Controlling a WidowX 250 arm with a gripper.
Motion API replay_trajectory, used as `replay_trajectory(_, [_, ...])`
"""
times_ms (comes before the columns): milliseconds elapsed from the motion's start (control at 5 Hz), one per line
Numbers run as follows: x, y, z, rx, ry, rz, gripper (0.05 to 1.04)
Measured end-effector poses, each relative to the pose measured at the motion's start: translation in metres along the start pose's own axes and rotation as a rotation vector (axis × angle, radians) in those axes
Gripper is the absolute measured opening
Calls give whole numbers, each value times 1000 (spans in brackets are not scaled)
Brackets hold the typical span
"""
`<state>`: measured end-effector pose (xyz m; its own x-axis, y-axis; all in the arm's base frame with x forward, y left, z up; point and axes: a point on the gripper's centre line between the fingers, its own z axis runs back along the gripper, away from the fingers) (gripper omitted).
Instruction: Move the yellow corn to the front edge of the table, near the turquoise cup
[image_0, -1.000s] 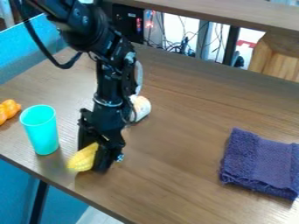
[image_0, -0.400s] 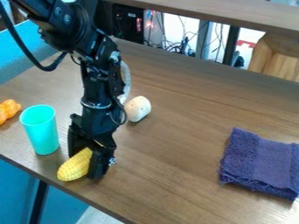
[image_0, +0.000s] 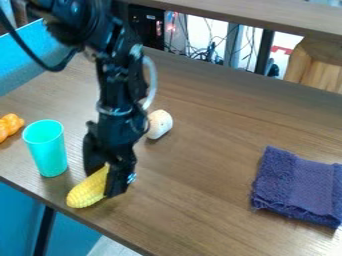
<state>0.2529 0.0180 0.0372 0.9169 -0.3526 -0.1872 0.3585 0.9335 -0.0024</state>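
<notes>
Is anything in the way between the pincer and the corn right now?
Nothing visible is in the way. The pincer is right at the corn, over its far end. The turquoise cup stands beside them, not between.

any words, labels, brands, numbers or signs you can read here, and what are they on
No text can be read.
Yellow corn, teal cup, purple cloth: no lettering seen.
Dark box behind the table: its red marks are too small and blurred to tell if they are print.
</notes>
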Motion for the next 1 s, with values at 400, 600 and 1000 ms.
replay_trajectory(400, [37,-7,71,65,-137,-43,997])
replay_trajectory(600, [60,-2,88,11,-174,3,997])
replay_trajectory(1000, [83,37,82,-41,-172,229,997])
